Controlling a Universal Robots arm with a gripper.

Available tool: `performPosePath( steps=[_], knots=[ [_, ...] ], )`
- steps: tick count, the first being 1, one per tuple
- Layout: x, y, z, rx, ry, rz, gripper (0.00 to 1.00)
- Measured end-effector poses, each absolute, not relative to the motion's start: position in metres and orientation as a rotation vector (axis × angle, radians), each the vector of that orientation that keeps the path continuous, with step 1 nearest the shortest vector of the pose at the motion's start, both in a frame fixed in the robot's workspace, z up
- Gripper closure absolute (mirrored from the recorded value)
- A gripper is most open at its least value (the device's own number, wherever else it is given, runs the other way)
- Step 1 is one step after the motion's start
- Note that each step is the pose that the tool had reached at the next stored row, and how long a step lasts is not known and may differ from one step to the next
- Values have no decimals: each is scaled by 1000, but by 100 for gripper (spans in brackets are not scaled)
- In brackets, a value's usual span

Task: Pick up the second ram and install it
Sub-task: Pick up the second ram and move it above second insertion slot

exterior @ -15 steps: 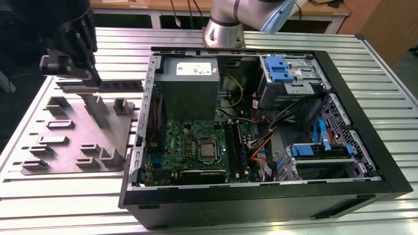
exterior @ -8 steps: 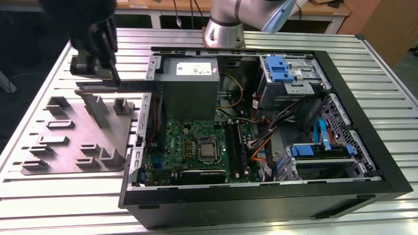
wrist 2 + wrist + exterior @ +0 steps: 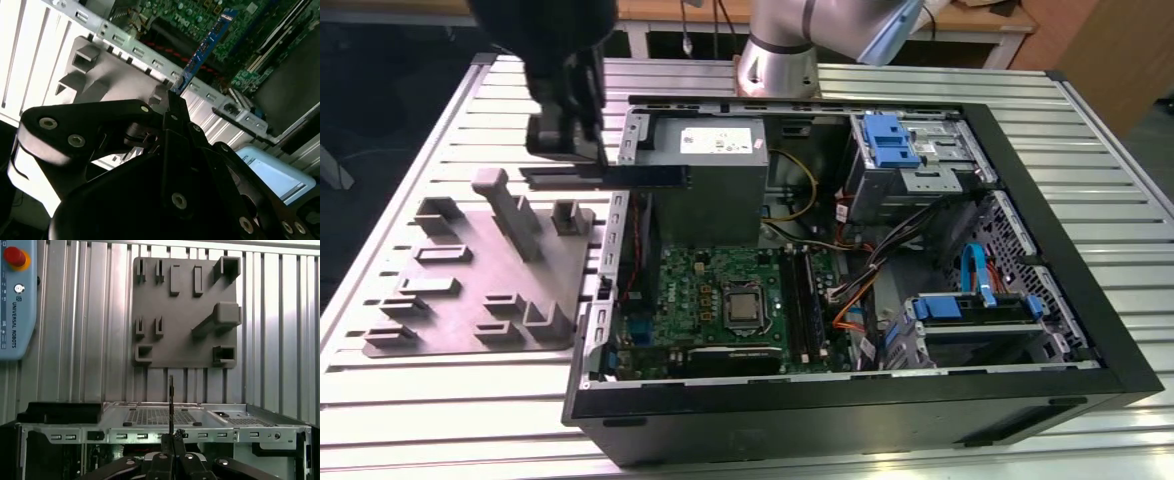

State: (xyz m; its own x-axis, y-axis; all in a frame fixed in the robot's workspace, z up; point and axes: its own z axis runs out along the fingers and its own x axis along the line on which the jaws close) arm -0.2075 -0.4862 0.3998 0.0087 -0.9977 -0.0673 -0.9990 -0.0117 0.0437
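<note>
My black gripper (image 3: 571,150) hangs over the near left wall of the open computer case (image 3: 854,395) and is shut on the second ram (image 3: 647,177), a dark, blue-tinted stick held level above the table. In the second wrist view the ram (image 3: 205,47) juts out from the gripper (image 3: 172,102) toward the green motherboard (image 3: 200,15). Edge-on in the first wrist view, the ram (image 3: 171,400) rises as a thin dark line from the gripper (image 3: 171,440). The motherboard (image 3: 714,295) lies in the case, with long black slot rails (image 3: 807,300) beside the processor socket.
A grey holder plate (image 3: 480,285) with raised blocks lies on the slatted table on the exterior view's left, also seen as the grey plate (image 3: 185,310). Inside the case are a power supply (image 3: 707,150), blue drive cages (image 3: 894,140) and cables (image 3: 854,300). A pendant (image 3: 17,300) rests on the table.
</note>
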Motion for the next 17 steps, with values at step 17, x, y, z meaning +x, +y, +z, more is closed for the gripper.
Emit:
performPosePath(
  steps=[17],
  knots=[
    [-131,-486,398,-2220,2197,123,89]
  ],
)
